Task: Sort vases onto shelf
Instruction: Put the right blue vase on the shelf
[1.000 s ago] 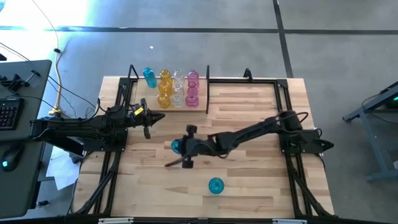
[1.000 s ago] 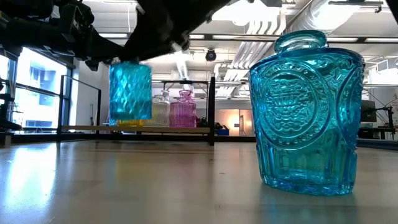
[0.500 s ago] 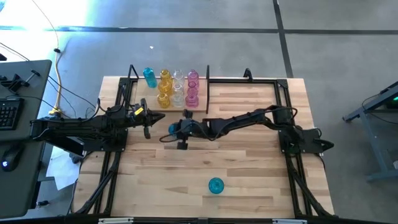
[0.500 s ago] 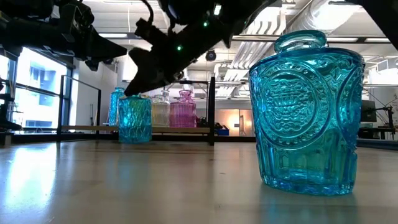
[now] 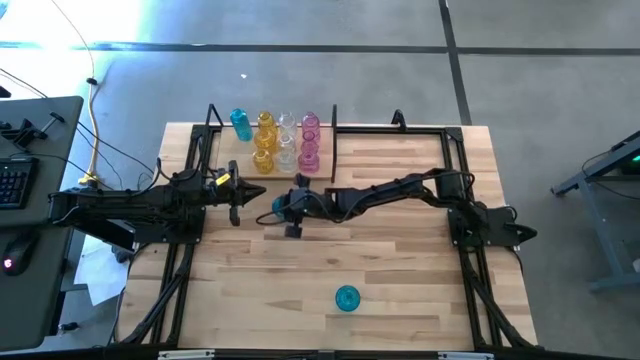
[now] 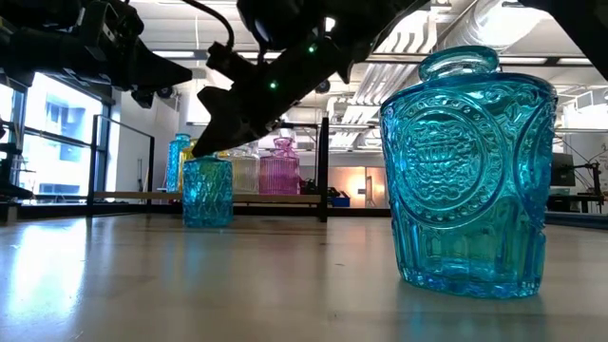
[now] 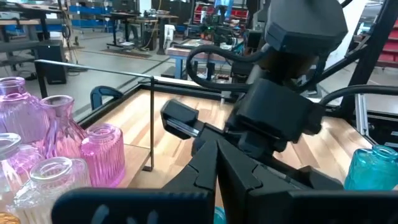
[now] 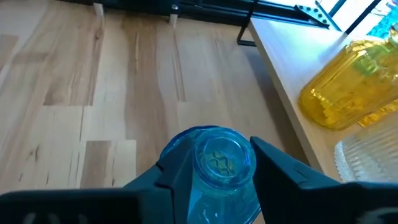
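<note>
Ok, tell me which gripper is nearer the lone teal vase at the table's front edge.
Right. The right gripper, its fingers around another teal vase, sits mid-table behind the lone teal vase. The left gripper waits farther off, beside the shelf.

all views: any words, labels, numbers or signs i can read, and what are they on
None can be read in any view.
Blue vase: embossed round pattern, no letters.
Keyboard: keys too small to read.
Room behind the table: no legible signs.
</note>
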Motion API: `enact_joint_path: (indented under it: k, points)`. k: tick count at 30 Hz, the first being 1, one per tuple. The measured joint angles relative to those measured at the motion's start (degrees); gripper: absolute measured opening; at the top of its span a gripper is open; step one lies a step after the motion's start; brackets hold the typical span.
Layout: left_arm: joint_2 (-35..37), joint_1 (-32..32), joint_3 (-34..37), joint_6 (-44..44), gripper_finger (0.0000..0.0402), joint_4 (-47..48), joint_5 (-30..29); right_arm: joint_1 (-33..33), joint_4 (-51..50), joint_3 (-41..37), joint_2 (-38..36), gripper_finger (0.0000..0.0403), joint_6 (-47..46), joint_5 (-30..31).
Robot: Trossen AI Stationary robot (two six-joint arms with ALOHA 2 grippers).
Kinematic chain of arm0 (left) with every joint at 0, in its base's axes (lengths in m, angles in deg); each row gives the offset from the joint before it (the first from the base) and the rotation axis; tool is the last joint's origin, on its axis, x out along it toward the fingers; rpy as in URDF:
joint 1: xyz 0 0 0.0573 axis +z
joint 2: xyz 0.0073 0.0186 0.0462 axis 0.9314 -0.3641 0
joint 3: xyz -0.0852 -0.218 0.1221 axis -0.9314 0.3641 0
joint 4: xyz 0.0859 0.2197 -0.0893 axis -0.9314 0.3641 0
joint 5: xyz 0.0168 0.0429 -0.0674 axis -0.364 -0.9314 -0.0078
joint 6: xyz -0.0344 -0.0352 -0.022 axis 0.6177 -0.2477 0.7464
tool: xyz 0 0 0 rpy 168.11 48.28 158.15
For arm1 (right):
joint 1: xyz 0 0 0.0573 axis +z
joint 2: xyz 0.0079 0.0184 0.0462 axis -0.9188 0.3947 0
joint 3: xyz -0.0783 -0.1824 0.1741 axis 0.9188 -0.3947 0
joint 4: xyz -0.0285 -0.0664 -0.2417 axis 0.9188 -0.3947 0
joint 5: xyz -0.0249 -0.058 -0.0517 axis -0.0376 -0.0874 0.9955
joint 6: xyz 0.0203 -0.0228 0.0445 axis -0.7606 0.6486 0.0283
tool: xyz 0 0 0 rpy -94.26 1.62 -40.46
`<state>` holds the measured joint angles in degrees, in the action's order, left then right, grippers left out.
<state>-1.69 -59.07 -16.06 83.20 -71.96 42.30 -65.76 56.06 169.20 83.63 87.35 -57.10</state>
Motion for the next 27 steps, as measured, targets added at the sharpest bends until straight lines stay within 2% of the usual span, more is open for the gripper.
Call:
enact_joint_path:
  k: [11, 16, 19, 22, 27]
  points:
    - [0.00, 0.00, 0.00, 0.92, 0.0003, 0.11, 1.42, 0.89, -0.25, 2.03, 0.13, 0.0212, 0.29, 0.77]
    - [0.00, 0.00, 0.00, 0.85, 0.0003, 0.31, 1.58, 2.77, -9.18, 7.40, -0.08, 0.0224, 5.78, 2.59]
    - [-0.01, -0.78, 0.00, -0.65, 0.0003, 0.42, 1.79, 4.33, -18.86, 11.50, -0.86, 0.0204, 5.84, 8.58]
    - [-0.11, -2.64, 0.00, -2.08, 0.0003, 0.67, 1.90, 5.76, -23.55, 12.54, -2.00, 0.0164, 7.01, 12.63]
    - [-0.84, -5.88, 0.00, -2.51, 0.0003, 0.33, 0.15, 6.63, -18.99, 4.46, -6.02, 0.0062, 6.86, 13.05]
